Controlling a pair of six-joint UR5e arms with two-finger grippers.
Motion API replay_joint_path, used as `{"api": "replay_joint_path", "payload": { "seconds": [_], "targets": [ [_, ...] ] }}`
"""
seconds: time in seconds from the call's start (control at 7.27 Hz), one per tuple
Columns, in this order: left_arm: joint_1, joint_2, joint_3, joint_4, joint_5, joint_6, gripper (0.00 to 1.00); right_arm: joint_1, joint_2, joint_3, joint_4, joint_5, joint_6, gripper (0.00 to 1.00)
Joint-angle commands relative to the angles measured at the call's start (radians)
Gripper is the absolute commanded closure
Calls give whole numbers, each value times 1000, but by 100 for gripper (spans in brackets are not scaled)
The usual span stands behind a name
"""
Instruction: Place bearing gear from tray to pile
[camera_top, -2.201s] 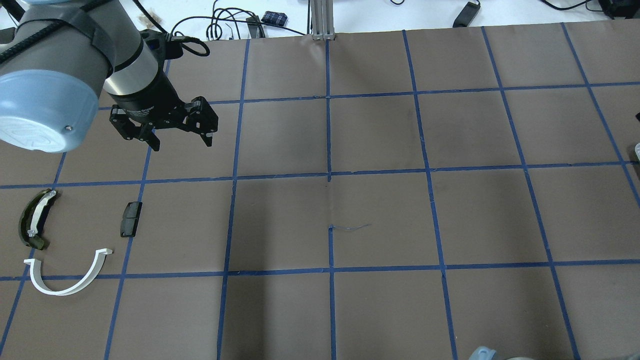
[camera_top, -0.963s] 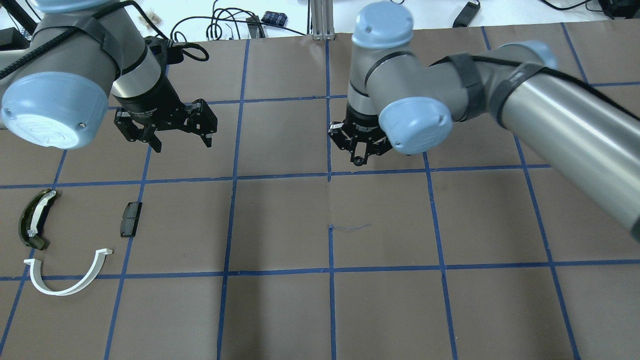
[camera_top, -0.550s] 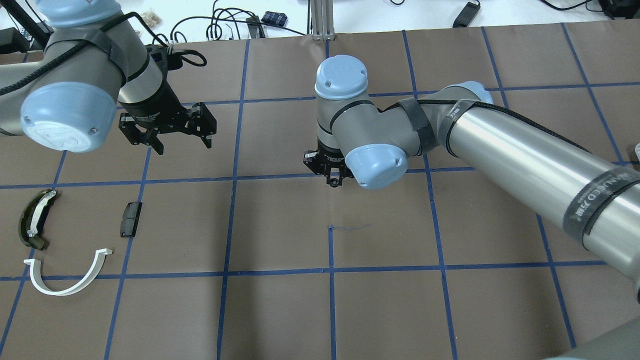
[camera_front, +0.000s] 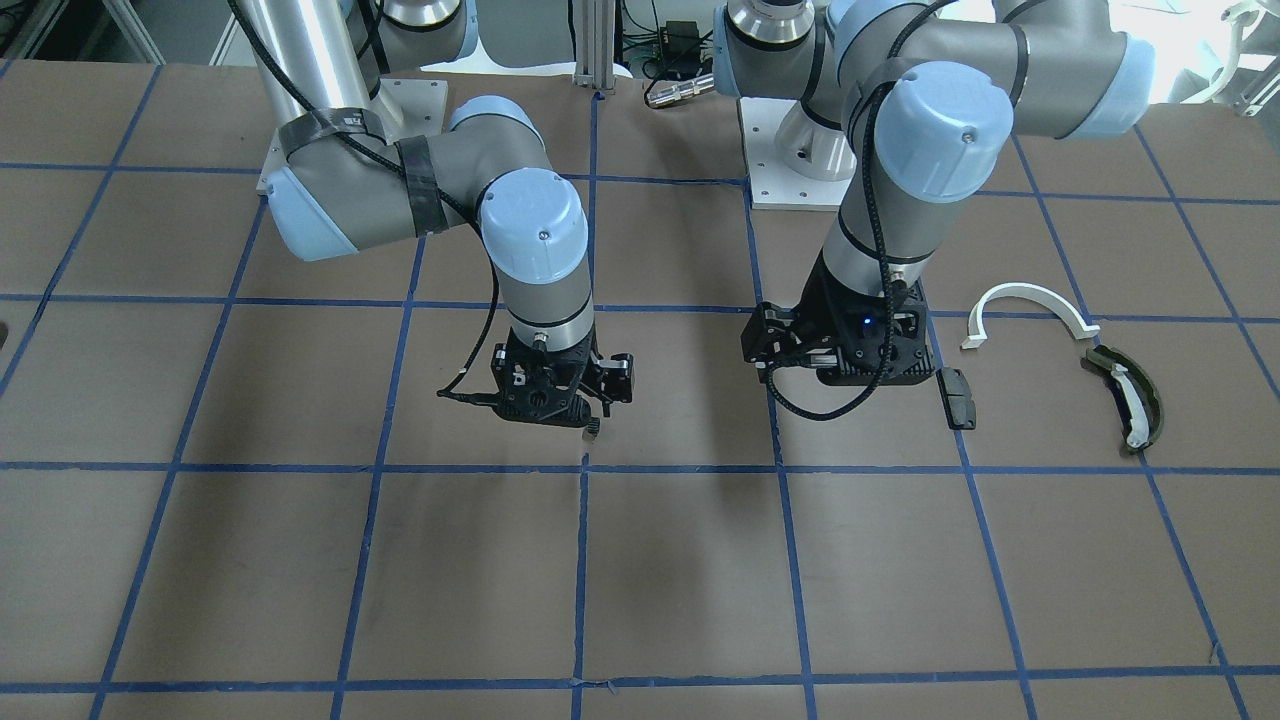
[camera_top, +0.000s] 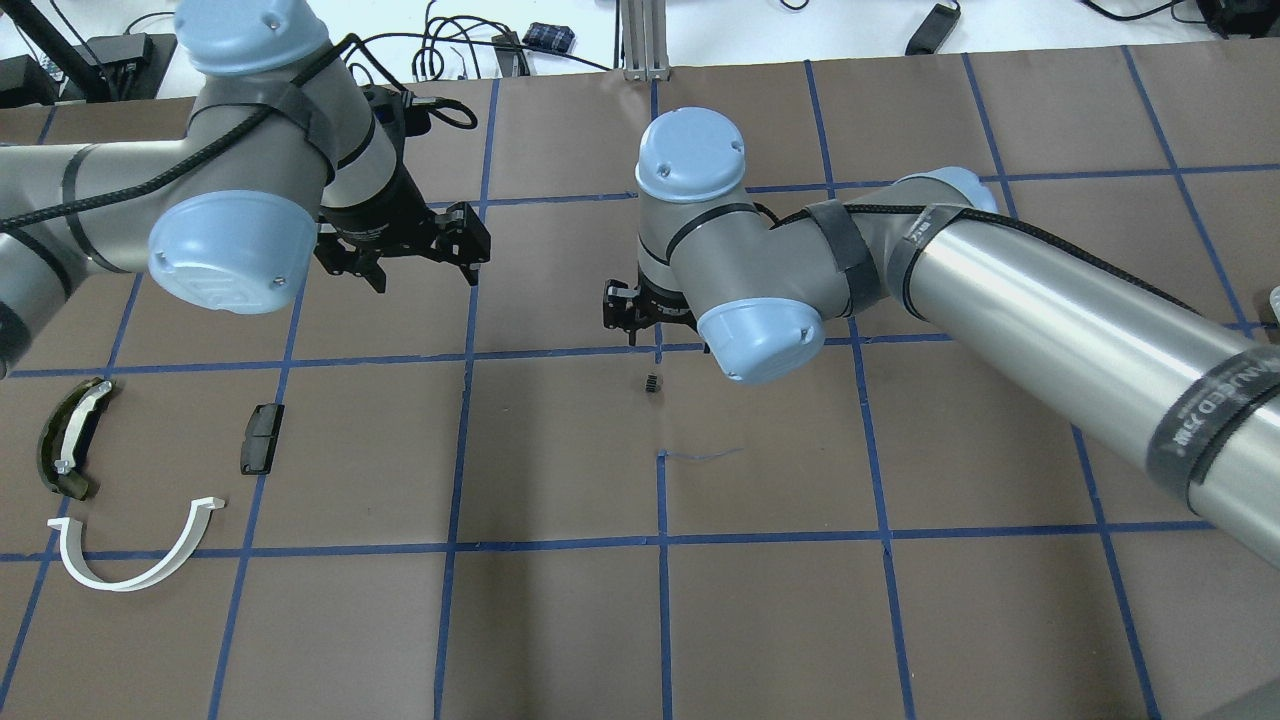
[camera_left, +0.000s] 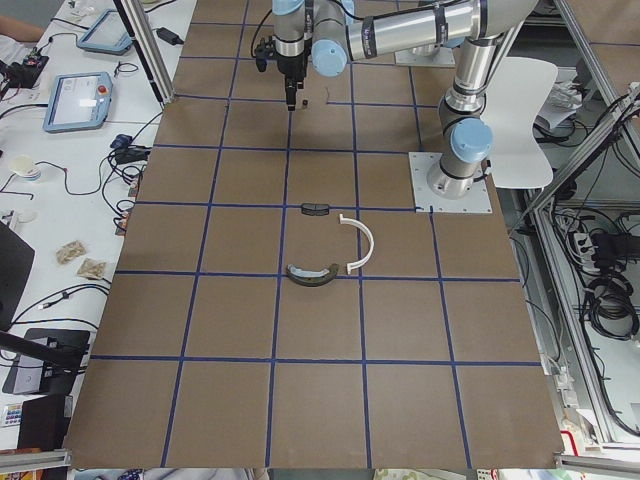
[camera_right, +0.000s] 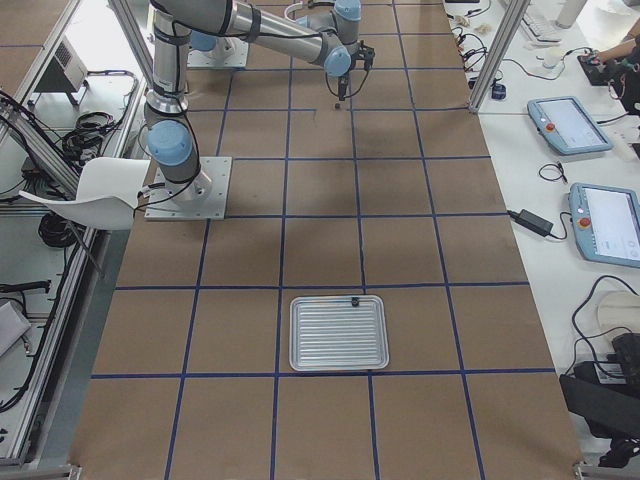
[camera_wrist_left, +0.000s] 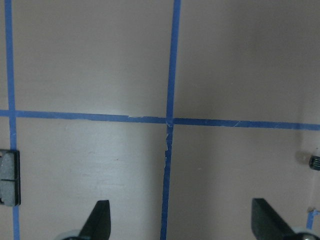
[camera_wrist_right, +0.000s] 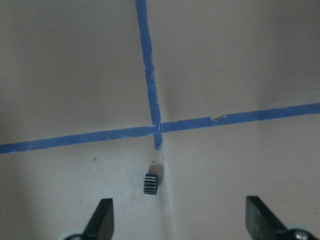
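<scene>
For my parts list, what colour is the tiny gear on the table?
Black; the gear shows best in the right wrist view.

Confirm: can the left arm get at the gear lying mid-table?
Probably yes: bare mat separates the open left end effector from the gear, but the right end effector hovers close above.

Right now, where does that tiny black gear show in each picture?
Overhead: gear, near centre.
Front-facing: gear, left of centre.
Right wrist: gear, lower middle.
Left wrist: gear, right edge.
Exterior left: too small to tell.
Exterior right: too small to tell.
Landmark: the blue tape crossing beside it.
</scene>
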Motion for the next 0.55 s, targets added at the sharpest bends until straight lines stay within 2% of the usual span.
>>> {"api": "replay_joint_path", "payload": {
  "seconds": [0.0, 0.14, 0.41],
  "targets": [
    [-98, -38, 8, 26, -1, -131, 0, -91, -117, -8, 126, -3, -94, 0],
    [-135, -72, -1, 51, -6, -189, 0, -151, -172, -8, 199, -3, -165, 0],
    [-225, -127, -1, 112, -4, -301, 0, -271, -258, -9, 302, -65, -361, 0]
  ]
}}
